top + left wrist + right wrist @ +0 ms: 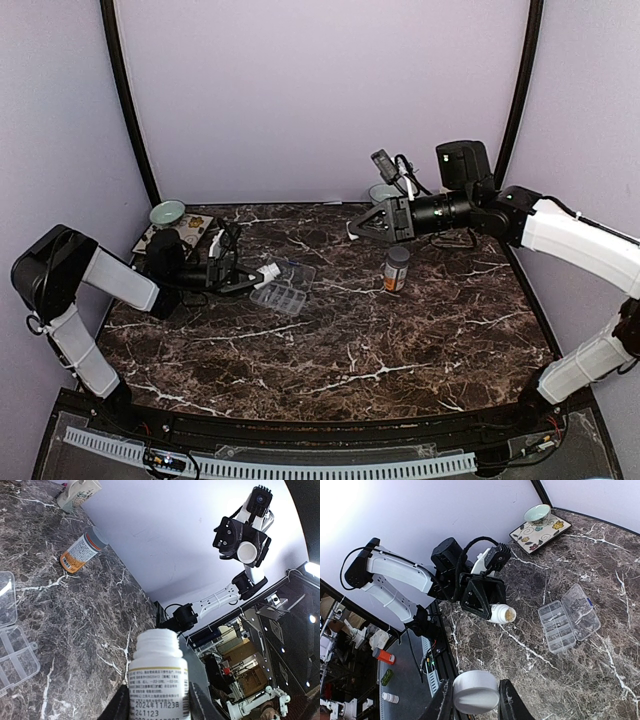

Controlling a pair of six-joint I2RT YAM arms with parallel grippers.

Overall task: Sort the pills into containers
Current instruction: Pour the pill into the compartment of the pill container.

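My left gripper [252, 278] is shut on an uncapped white pill bottle [268, 272] and holds it tilted on its side, mouth toward the clear organizer box [284, 286], whose lid lies open on the table. In the left wrist view the bottle [157, 675] sits between my fingers [119, 707]. The right wrist view shows tan pills inside the bottle's mouth [508, 614] and the box [568, 620] empty. My right gripper [356, 226] is raised at the back right, shut on the white cap [476, 692]. An orange pill bottle [397, 270] stands capped right of the box.
A pale green bowl [168, 212] rests on a flowered tile [196, 228] at the back left. A mug [382, 192] stands at the back behind my right gripper. Purple walls close in the back and both sides.
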